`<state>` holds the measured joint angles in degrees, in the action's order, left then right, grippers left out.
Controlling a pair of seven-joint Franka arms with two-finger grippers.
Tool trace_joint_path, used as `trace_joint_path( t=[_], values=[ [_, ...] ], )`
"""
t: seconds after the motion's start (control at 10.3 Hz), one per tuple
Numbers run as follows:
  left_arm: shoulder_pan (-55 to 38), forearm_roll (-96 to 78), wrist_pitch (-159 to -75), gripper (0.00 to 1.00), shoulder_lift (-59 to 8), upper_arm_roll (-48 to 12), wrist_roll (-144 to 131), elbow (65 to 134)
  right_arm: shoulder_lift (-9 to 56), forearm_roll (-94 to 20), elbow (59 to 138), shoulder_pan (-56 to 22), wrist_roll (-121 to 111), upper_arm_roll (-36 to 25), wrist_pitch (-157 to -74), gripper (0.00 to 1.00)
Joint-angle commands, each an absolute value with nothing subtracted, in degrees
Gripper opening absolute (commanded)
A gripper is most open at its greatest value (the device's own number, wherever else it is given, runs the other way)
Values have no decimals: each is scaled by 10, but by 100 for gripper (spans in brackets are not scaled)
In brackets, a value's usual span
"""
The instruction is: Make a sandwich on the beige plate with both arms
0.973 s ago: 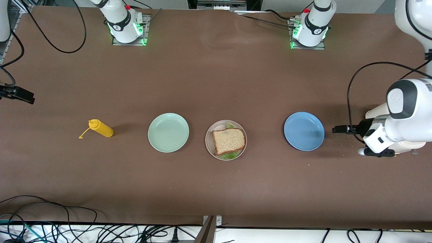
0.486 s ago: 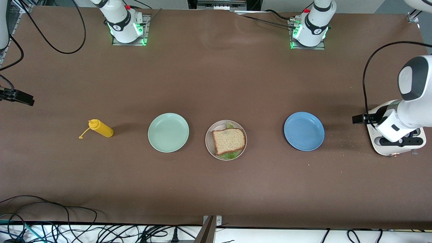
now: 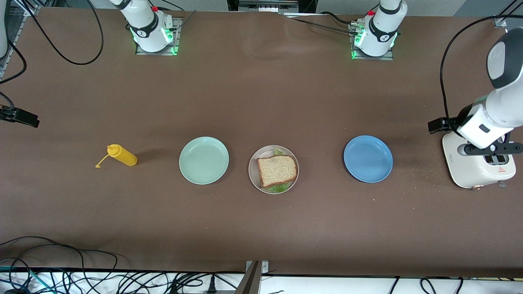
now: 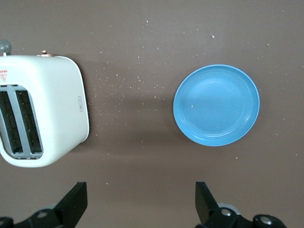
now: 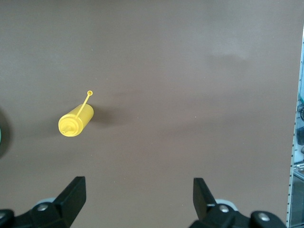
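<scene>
Counting 3 plates, 1 sandwich (image 3: 277, 170) on beige plate (image 3: 254, 176); both tools (image 4: 140, 202) (image 5: 138, 199) released.

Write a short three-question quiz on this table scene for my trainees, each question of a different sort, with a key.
1. True or false: the sandwich lies on the beige plate.
2. Which thing stands nearest the left arm's end of the table?
A. the yellow bottle
B. the toaster
C. the green plate
3. Fill in: the blue plate holds ____.

Key
1. True: bread on top, lettuce showing at the edges.
2. B. The left end effector hangs open above the table by the toaster; the right end effector, also open, hangs above the table near the bottle.
3. Nothing.
</scene>
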<state>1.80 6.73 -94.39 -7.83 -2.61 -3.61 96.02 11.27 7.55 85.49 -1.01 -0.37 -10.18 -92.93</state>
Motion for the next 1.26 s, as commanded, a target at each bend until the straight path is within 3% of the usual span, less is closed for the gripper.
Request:
trace_joint_path(
  t=[0.0, 0.29, 0.78, 1.17],
  values=[
    [-11, 86, -967, 100, -7, -12, -41, 1022, 105, 68, 854, -6, -3, -103, -900, 100],
    [-11, 45, -962, 100, 13, -5, -43, 991, 106, 64, 854, -7, -4, -108, -907, 100],
    [-45, -16, -884, 100, 12, 41, 8, 913, 111, -50, 860, -13, 31, -104, -957, 100],
    [-52, -7, -854, 100, -4, 37, 29, 891, 116, -9, 859, -33, 33, -104, -957, 100]
  ],
)
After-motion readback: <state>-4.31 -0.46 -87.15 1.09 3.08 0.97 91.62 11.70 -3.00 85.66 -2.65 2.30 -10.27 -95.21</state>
